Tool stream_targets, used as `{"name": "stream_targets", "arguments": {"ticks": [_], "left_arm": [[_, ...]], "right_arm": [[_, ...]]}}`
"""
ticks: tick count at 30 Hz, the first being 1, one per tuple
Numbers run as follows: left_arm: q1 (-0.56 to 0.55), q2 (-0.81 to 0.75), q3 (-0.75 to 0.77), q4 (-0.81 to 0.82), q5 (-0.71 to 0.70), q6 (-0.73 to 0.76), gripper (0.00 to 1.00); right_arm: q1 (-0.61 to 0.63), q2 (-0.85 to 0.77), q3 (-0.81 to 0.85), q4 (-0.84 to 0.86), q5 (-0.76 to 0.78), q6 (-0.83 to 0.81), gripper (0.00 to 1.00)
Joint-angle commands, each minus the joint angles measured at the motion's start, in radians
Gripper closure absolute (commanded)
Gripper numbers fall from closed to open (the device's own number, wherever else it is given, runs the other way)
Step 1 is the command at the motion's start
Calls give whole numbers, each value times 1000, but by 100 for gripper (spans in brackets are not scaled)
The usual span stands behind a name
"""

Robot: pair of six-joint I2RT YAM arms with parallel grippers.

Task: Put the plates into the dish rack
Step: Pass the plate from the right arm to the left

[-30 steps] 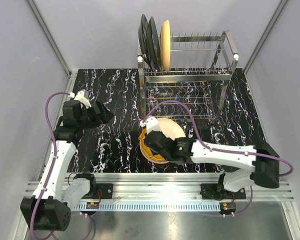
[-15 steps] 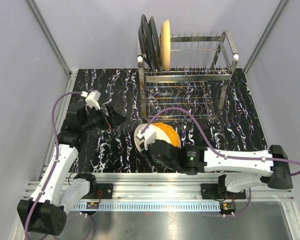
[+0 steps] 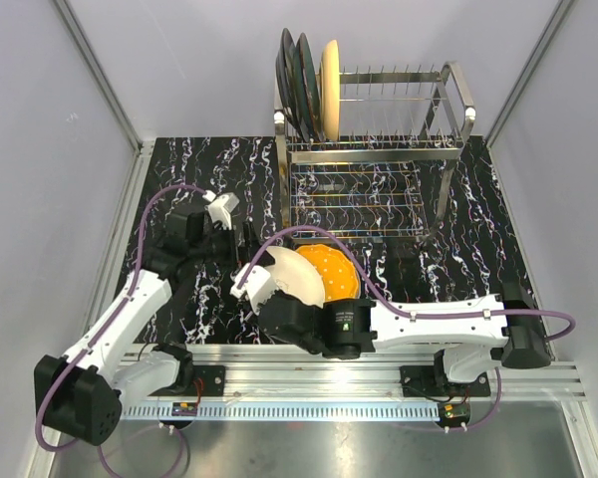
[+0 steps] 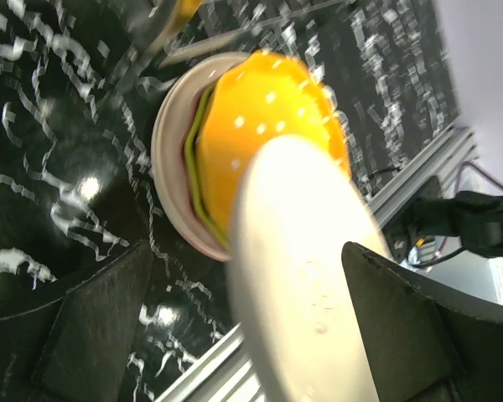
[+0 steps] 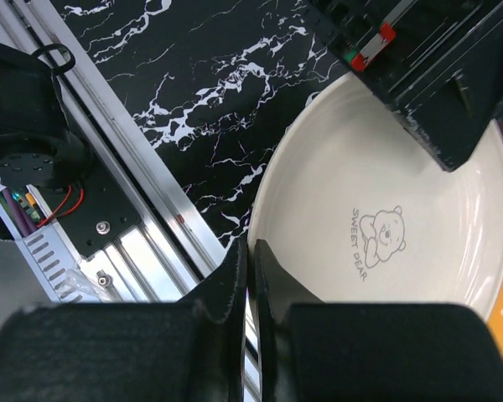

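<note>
My right gripper is shut on the rim of a cream plate with a small bear print and holds it tilted up, left of the stack. My left gripper is open; the cream plate lies between its fingers, with a gap on the left side. An orange plate tops a stack, over a green one and a pink one. The chrome dish rack stands at the back and holds three dark plates and a cream-yellow plate at its left end.
The table has a black marbled mat. An aluminium rail runs along the near edge, close under the held plate. Purple cables loop from both arms. Grey walls enclose the left, right and back.
My right gripper has lifted the cream plate off the stack, uncovering the orange plate, and swung it left and upright. My left gripper has moved right, around the plate.
</note>
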Motion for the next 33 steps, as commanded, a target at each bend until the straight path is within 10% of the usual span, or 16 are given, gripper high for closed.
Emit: {"name": "stream_targets", "arguments": {"ticks": [1,8,24,33], "left_arm": [[-7,12,66,-54,-40,30,1],[-7,4,63,-60,87,-26,9],[-5,-56,32,6,263,-170,96],[-4,-30,58,-13,191,-194,100]], "right_arm": [[31,9,68,-13,123,-45,100],[51,26,39,32,186,-67,100],[53,0,-24,53,251,-124,93],[57,21,39,-103,335,-68,46]]}}
